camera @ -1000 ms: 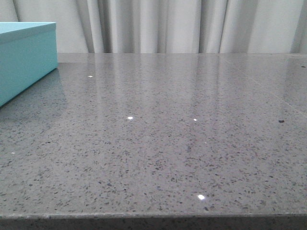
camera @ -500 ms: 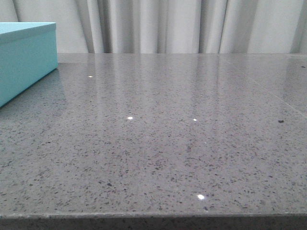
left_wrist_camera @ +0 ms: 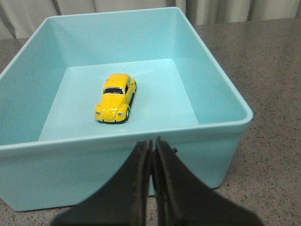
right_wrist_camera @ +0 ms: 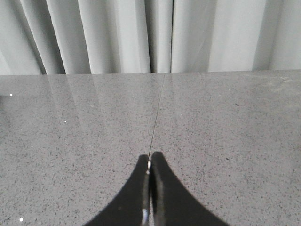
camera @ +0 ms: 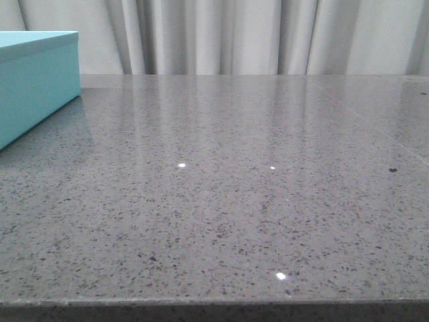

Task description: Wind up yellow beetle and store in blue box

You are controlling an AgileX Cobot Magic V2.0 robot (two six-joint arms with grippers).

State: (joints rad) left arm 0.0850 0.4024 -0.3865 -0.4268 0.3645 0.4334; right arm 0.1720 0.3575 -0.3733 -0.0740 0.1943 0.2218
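In the front view, a speckled grey stone-look table point(camera: 228, 201) stretches away, polished enough to carry small bright glints and soft reflections of the pleated pale curtain point(camera: 255, 37) behind it. At the far left edge stands a corner of the blue box point(camera: 33, 80), matte turquoise with flat walls and a crisp upper rim. No arm shows in this view.

The left wrist view looks down into the same blue box point(left_wrist_camera: 221, 141), an open rectangular tub with smooth sloping walls and a rounded lip. The yellow beetle point(left_wrist_camera: 115, 97) sits on its four wheels on the box floor, near the middle and clear of every wall; its glossy, rounded body has dark windows and its headlights face the camera. The left gripper point(left_wrist_camera: 151, 146) hovers outside the near wall, its two black tapered fingers pressed together with nothing between them.

In the right wrist view, the right gripper point(right_wrist_camera: 149, 162) hangs over bare table point(right_wrist_camera: 225, 132), along a thin seam in the stone. Its dark fingers also meet at the tips, holding nothing. Curtain folds fill the background.
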